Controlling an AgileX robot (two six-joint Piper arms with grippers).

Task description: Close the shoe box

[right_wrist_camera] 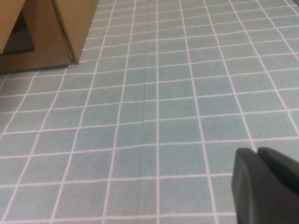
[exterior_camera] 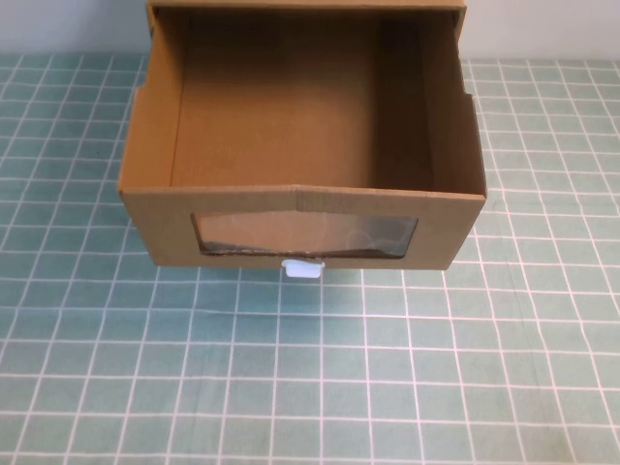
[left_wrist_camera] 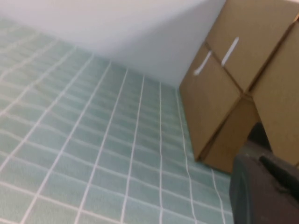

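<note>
Neither the left gripper (left_wrist_camera: 264,186) nor the right gripper (right_wrist_camera: 266,184) shows whether its jaws are spread or pressed together, and ahead of both, apart, the shoe box (exterior_camera: 302,155) stands pulled open on the checked table (exterior_camera: 387,368), its white pull tab (exterior_camera: 302,268) nearest.

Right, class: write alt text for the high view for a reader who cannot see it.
A brown cardboard shoe box sits with its drawer pulled open and empty on a green grid mat. Its front has a clear window with a white pull tab below. Neither end effector appears here.
</note>
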